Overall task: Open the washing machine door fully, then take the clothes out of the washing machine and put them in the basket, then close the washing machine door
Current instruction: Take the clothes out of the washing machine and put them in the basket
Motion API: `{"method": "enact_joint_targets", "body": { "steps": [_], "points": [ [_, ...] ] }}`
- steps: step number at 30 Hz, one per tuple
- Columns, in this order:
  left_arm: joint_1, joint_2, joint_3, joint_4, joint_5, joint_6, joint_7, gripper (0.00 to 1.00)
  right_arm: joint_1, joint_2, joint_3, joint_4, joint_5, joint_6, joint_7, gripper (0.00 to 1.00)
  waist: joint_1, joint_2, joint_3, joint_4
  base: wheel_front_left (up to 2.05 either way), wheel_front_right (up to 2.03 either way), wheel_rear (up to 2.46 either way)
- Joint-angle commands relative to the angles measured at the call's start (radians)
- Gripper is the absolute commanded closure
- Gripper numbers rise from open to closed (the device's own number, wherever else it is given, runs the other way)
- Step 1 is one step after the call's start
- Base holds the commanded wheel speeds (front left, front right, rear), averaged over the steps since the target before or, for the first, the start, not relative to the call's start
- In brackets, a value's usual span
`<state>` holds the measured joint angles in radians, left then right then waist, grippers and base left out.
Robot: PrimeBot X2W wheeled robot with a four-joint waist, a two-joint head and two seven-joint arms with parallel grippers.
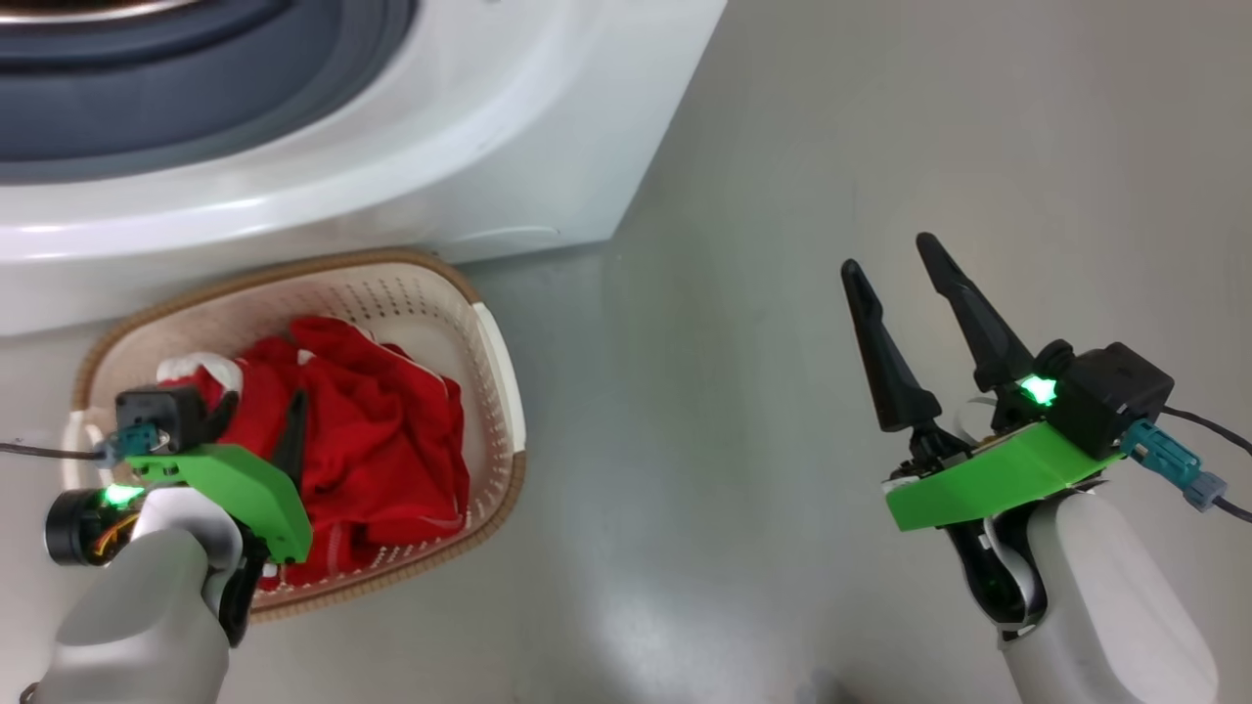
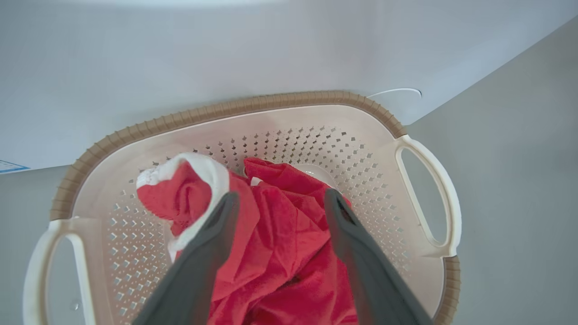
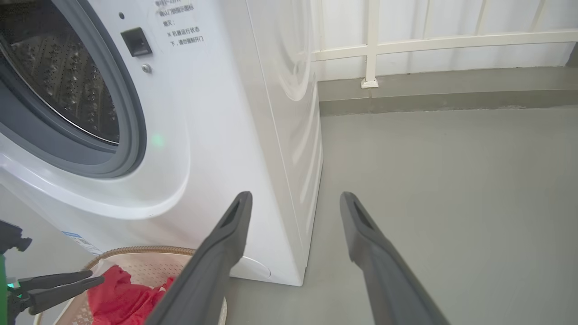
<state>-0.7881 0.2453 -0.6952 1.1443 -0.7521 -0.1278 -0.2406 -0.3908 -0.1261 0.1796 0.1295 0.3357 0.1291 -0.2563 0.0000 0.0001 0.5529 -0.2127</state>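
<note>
The left hand (image 2: 281,196) hangs with fingers apart over the red clothes (image 2: 280,257) in the cream basket (image 2: 289,101); the right hand (image 1: 888,256) is spread, empty.

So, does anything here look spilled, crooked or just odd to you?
Nothing stands out. The red clothes lie bunched inside the basket, none spilled on the floor, and the basket sits upright in front of the washing machine.
</note>
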Motion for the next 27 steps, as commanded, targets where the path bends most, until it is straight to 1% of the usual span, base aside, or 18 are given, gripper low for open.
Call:
{"method": "enact_joint_targets", "body": {
  "steps": [1,4,8,12,16,23,27],
  "points": [
    [0.009,0.039,0.017,-0.013,-0.009,-0.003,-0.016,0.00,0.030,-0.007,0.014,-0.018,-0.015,0.002,-0.006,0.00,0.0000,-0.0001,-0.033,0.021,0.00,0.00,0.00],
    [0.007,0.041,0.026,-0.039,-0.017,-0.003,-0.020,0.00,0.046,-0.019,0.005,-0.008,-0.011,0.002,-0.006,0.00,0.0000,-0.0001,-0.068,0.039,0.00,0.00,0.00],
    [0.027,0.052,0.083,-0.110,0.008,-0.003,-0.021,0.00,0.067,-0.033,-0.001,0.002,-0.006,0.002,-0.006,0.00,0.0000,-0.0001,-0.118,0.061,0.00,0.00,0.00],
    [0.075,0.054,0.176,-0.170,0.054,0.003,-0.021,0.00,0.093,-0.048,-0.007,0.012,-0.001,0.002,-0.006,0.00,0.0000,-0.0001,-0.174,0.077,0.00,0.00,0.00],
    [0.140,0.048,0.265,-0.247,0.123,0.010,-0.021,0.00,0.117,-0.063,-0.018,0.019,0.007,0.002,-0.006,0.00,0.0000,-0.0001,-0.224,0.093,0.00,0.00,0.00],
    [0.260,0.018,0.443,-0.421,0.245,0.021,-0.021,0.00,0.156,-0.090,-0.032,0.023,0.016,0.002,-0.006,0.00,0.0000,-0.0001,-0.298,0.123,0.00,0.00,0.00],
    [0.330,-0.001,0.524,-0.528,0.320,0.016,-0.021,0.00,0.178,-0.102,-0.034,0.025,0.021,0.002,-0.006,0.00,0.0000,-0.0001,-0.335,0.135,0.00,0.00,0.00]
  ]
}}
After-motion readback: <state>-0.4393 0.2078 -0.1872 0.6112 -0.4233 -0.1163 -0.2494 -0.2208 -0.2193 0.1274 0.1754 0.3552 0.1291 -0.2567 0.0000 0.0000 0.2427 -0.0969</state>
